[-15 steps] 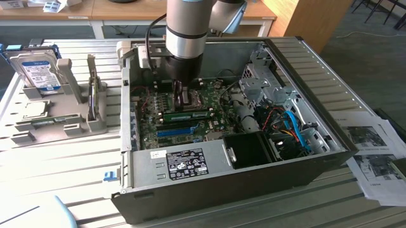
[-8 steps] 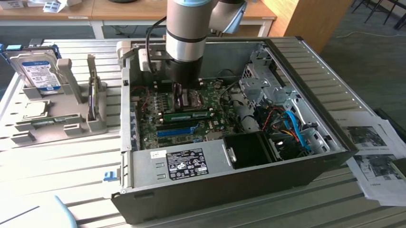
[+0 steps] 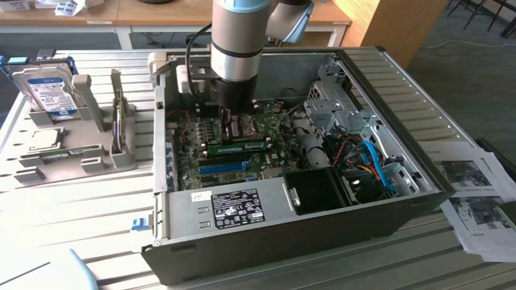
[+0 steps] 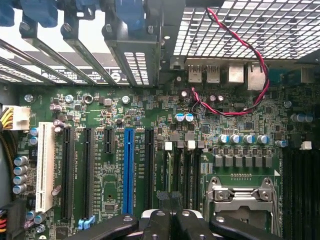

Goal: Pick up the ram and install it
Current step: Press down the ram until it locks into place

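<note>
The ram (image 3: 241, 147) is a green stick with a white label. It stands on its long edge inside the open computer case (image 3: 419, 181), over the motherboard between the processor socket (image 3: 241, 124) and the blue slot (image 3: 222, 167). My gripper (image 3: 239, 136) comes straight down from above and is shut on the ram's upper edge. In the wrist view the gripper (image 4: 170, 220) has its black fingers (image 4: 152, 222) pressed together, above the board between a black slot (image 4: 149, 165) and the socket (image 4: 240, 197). Long black memory slots (image 4: 300, 190) lie on the socket's other side.
On the exterior view's left a grey fixture (image 3: 89, 151) holds a hard drive (image 3: 48, 87), a square silver chip (image 3: 45, 139) and a green strip (image 3: 58, 156). Drive cages and cables (image 3: 363, 157) crowd the case's right. Papers (image 3: 475, 193) lie beside it. A red-black wire (image 4: 250, 75) loops near the rear ports.
</note>
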Available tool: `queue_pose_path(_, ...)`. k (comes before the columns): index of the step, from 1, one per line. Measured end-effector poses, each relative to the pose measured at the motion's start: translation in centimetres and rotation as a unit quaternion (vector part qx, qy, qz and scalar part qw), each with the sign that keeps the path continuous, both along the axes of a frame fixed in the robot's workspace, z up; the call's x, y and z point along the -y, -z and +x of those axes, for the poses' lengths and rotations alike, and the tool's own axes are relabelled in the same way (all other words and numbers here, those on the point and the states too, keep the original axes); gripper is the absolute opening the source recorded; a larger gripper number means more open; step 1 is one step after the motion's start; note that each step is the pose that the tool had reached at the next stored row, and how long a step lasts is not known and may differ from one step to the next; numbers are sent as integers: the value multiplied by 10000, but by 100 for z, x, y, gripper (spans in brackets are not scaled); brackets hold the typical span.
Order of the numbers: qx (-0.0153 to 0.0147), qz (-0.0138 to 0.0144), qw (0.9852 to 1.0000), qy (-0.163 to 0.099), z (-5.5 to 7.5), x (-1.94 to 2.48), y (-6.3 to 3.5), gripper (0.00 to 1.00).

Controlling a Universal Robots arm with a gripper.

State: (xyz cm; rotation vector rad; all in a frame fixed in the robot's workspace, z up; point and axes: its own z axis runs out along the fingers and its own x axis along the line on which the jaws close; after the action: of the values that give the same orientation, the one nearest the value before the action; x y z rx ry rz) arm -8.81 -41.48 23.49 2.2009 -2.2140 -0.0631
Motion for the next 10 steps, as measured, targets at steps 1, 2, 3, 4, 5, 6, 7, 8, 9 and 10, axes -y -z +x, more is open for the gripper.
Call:
queue_pose_path(1,0,0,10000,0,0,0,0,9)
queue_pose_path(2,0,1,10000,0,0,-1,1,9)
queue_pose_path(3,1,2,10000,0,0,-5,2,9)
queue_pose_path(4,1,2,10000,1,-1,-11,2,9)
queue_pose_path(5,1,1,10000,1,0,-19,2,9)
queue_pose_path(6,1,1,10000,0,0,-29,2,9)
queue_pose_path(7,1,1,10000,0,0,-38,2,9)
queue_pose_path(8,1,1,10000,0,0,-38,2,9)
queue_pose_path(9,1,0,10000,0,0,-38,2,9)
queue_pose_path(10,1,1,10000,0,0,-38,2,9)
